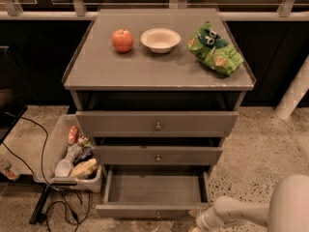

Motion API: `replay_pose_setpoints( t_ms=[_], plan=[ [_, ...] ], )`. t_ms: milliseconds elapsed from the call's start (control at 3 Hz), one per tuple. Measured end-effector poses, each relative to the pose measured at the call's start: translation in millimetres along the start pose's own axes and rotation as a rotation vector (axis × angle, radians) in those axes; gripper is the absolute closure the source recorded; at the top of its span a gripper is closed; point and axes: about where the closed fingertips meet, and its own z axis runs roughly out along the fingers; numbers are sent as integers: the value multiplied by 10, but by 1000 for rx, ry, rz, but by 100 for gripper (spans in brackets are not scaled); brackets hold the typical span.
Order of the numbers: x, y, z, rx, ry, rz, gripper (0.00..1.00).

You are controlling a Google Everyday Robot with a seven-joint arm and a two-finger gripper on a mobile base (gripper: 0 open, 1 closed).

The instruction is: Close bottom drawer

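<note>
The bottom drawer [154,210] is the lowest of three grey-brown drawers and stands pulled far out, its inside empty. Its small round knob [158,215] shows at the frame's lower edge. The middle drawer [157,155] and the top drawer [157,123] above it stick out less. My gripper [197,220] is at the bottom right, on the end of my white arm [241,211], right against the front right corner of the bottom drawer.
On the cabinet top [159,66] lie a red apple [122,40], a white bowl [160,39] and a green chip bag [215,50]. A clear bin of items [72,153] stands on the floor at the left, with black cables [53,202] beside it. A white post [294,93] is at the right.
</note>
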Motion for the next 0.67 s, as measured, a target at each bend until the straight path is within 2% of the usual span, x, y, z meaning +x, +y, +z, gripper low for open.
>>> replay_pose_setpoints(
  t_ms=[333, 667],
  plan=[
    [-176, -46, 64, -25, -67, -11, 16],
    [-424, -448, -9, -33, -128, -52, 39]
  ],
)
